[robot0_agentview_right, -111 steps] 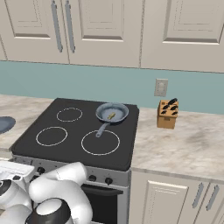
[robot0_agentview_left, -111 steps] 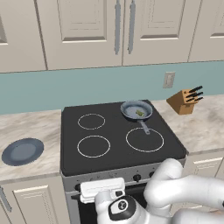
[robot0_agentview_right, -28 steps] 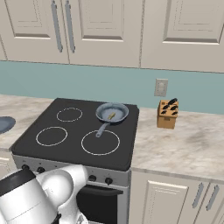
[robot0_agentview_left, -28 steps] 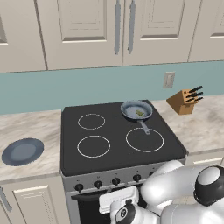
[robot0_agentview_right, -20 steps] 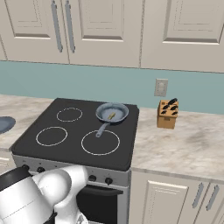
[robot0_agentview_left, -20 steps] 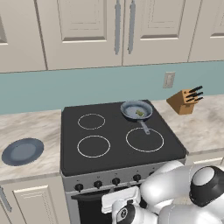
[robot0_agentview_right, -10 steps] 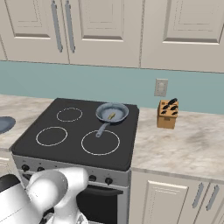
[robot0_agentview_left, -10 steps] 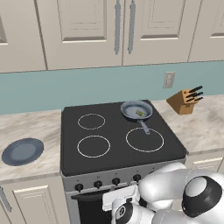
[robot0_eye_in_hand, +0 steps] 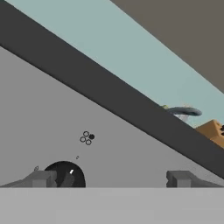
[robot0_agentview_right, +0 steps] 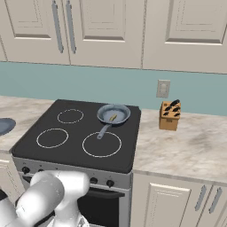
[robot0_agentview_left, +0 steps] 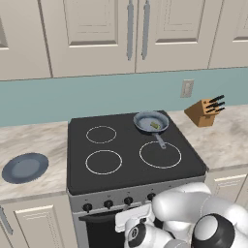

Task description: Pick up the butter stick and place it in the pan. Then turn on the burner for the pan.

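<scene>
Butter stick (robot0_agentview_left: pixel 155 125) already lies in the pan (robot0_agentview_left: pixel 150 121) on the rear right burner; the arm has swung lower toward the stove front (base unmoved), gripper (robot0_eye_in_hand: pixel 111 178) spread wide and empty at a knob (robot0_eye_in_hand: pixel 64 174), so turning it remains.

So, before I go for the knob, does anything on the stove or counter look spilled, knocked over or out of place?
Nothing stands out. The butter stick lies inside the pan, which sits flat at the stovetop's back right. The knife block stands upright on the counter, and the blue plate lies flat at left.
</scene>
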Motion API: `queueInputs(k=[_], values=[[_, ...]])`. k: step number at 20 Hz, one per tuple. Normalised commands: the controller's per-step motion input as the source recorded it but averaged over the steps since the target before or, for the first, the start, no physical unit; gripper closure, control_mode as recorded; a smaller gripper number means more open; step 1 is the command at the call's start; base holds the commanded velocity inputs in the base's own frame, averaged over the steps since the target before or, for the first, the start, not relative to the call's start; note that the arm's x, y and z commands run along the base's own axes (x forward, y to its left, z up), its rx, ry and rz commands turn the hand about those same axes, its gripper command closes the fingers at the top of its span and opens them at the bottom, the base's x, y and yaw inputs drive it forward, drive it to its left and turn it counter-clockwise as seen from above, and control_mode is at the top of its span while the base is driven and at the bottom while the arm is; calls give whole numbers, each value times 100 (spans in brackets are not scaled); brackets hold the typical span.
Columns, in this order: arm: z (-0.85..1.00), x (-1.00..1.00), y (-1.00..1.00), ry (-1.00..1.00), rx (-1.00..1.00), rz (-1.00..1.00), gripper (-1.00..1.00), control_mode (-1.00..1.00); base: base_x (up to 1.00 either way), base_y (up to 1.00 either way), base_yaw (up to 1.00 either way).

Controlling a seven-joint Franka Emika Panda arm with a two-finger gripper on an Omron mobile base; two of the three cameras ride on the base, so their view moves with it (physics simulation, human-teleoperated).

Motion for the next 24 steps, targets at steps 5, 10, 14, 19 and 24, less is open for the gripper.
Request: queueInputs(k=[5,10,14,19,24], values=[[-7,14,-9,-4,2,4,-100,-100,0,0,0],[-1,7,-4,-8,4,5,-100,-100,0,0,0],[0,9,-5,-9,6,5,-100,-100,0,0,0],[0,20,-12,-7,8,5,-100,-100,0,0,0],[-1,31,-19,-2,10,4,-100,-100,0,0,0]])
